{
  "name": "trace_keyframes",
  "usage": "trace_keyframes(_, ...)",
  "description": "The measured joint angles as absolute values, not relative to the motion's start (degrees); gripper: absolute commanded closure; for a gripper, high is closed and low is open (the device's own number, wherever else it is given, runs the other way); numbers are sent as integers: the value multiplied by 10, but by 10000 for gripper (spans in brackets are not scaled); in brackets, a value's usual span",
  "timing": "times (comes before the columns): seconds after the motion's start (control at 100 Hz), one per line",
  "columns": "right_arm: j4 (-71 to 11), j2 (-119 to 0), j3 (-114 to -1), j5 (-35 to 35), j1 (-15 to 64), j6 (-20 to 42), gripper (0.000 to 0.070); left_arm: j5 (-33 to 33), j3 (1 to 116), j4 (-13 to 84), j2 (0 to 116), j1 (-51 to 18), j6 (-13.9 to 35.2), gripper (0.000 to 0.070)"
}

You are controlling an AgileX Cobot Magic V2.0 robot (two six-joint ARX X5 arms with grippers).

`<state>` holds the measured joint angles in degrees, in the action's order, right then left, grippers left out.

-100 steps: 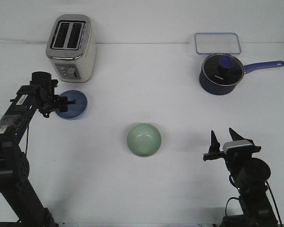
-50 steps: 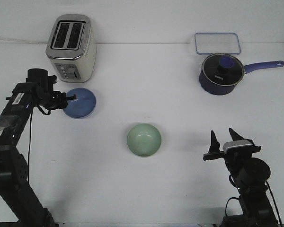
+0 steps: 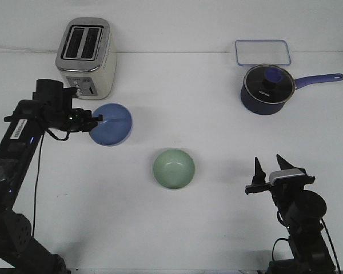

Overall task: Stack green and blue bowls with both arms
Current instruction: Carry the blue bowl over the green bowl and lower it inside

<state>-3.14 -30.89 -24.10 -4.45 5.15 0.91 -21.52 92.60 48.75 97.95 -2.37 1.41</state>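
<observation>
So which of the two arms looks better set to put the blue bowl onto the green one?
The left. Its gripper is at the rim of the blue bowl and appears to hold it, a short way from the green bowl. The right gripper sits open and empty, off to the green bowl's other side.

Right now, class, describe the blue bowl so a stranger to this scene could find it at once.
Start at the toaster at the table's far left. Just in front of it, slightly right, the left gripper holds the blue bowl by its rim. It is plain, round and periwinkle, unlike the mint green bowl at the centre, and far lighter than the lidded navy saucepan at far right.
</observation>
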Motion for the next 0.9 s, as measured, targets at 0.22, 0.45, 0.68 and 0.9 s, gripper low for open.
trace_keyframes(0.22,-31,-309,-241,-45,51,9,273,-225,926,485,980,-120,12,696)
trace_keyframes(0.45,-31,-309,-241,-44,51,9,273,-208,926,482,980,-206,10,696)
trace_keyframes(0.68,-31,-309,-241,-44,51,9,273,-198,926,477,980,-256,10,696)
trace_keyframes(0.9,-31,-309,-241,-45,51,9,273,-186,926,467,983,-297,11,696)
